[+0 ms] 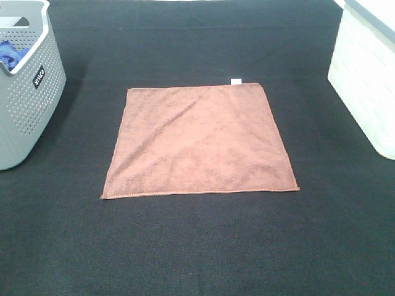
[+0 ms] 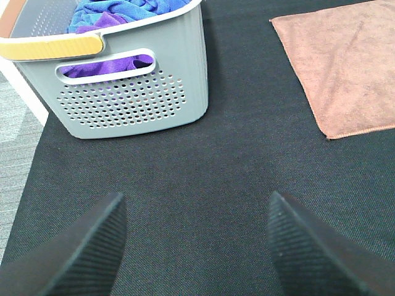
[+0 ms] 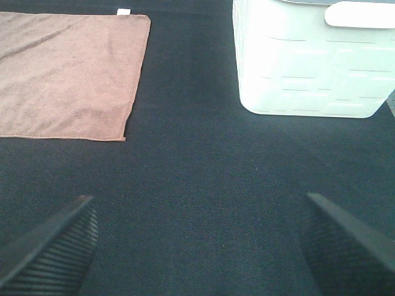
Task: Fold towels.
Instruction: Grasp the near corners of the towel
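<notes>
A reddish-brown square towel [image 1: 199, 140] lies flat and unfolded in the middle of the black table mat, with a small white tag [image 1: 236, 81] at its far right corner. One side of it shows in the left wrist view [image 2: 345, 68] and one side in the right wrist view [image 3: 68, 74]. Neither gripper shows in the exterior high view. My left gripper [image 2: 194, 246] is open and empty over bare mat, apart from the towel. My right gripper [image 3: 197, 246] is open and empty over bare mat, apart from the towel.
A grey perforated basket [image 1: 24, 92] with blue and purple cloths [image 2: 117, 15] stands at the left edge. A white basket [image 1: 364, 74] stands at the right edge. The black mat [image 1: 197, 246] runs around the towel.
</notes>
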### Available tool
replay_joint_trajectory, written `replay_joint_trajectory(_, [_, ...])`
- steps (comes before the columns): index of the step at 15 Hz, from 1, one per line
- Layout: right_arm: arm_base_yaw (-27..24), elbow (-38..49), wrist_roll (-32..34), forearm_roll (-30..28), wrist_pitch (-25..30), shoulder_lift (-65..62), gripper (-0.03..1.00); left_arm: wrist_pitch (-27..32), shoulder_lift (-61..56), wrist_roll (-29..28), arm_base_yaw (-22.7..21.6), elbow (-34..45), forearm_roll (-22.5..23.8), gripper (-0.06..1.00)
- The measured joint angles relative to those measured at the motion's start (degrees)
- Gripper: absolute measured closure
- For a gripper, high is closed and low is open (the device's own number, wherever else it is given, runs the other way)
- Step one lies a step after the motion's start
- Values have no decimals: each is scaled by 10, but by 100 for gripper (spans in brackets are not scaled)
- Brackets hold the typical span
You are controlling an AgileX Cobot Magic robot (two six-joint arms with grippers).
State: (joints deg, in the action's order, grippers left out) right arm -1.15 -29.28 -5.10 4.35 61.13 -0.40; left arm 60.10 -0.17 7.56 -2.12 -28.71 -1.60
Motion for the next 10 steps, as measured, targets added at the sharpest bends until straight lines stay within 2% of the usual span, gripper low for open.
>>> replay_joint_trajectory(10, [0,2,0,0,0,0,13,0,0,0,0,0,0,31])
